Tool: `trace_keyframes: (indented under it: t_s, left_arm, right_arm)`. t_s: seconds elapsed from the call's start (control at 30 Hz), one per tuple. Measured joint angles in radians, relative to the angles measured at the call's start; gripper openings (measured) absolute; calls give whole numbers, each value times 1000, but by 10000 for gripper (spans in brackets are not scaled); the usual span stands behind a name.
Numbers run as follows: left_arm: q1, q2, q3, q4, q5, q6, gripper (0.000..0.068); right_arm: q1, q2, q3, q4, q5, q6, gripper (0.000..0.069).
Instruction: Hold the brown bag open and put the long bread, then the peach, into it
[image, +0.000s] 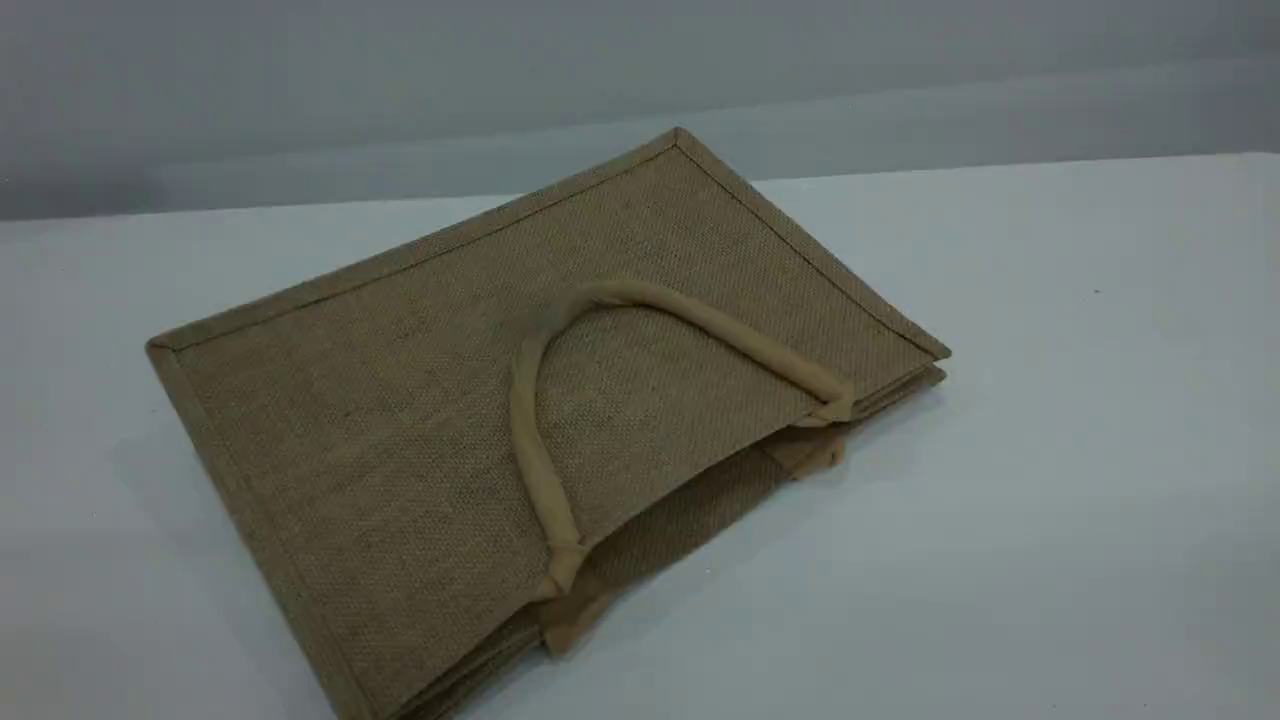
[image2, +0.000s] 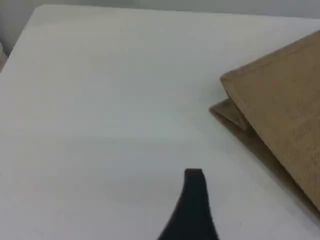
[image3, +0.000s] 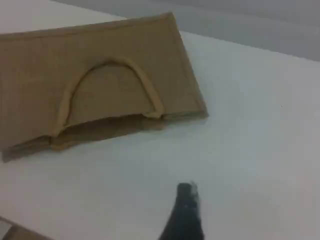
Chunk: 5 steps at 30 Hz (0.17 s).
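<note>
We see the brown bag (image: 380, 430) lying flat on the desk (image: 1050, 480), its mouth barely parted and its upper handle (image: 700, 318) folded onto it. The left pincer (image2: 194, 180) and right pincer (image3: 186, 195) hover shut, holding nothing. The long bread and the peach are out of view.

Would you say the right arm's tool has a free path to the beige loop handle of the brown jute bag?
Probably yes: only bare white table lies between the right tool and the handle atop the bag.
</note>
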Motion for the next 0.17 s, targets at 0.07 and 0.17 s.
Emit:
trace_keyframes:
  t_s: [0.07,0.17]
  left_arm:
    - [0,0,0,0,0,0,559]
    - [0,0,0,0,0,0,559]
  right_arm:
    - [0,0,0,-1,0,0,554]
    - [-1,0,0,-1,0,1,554]
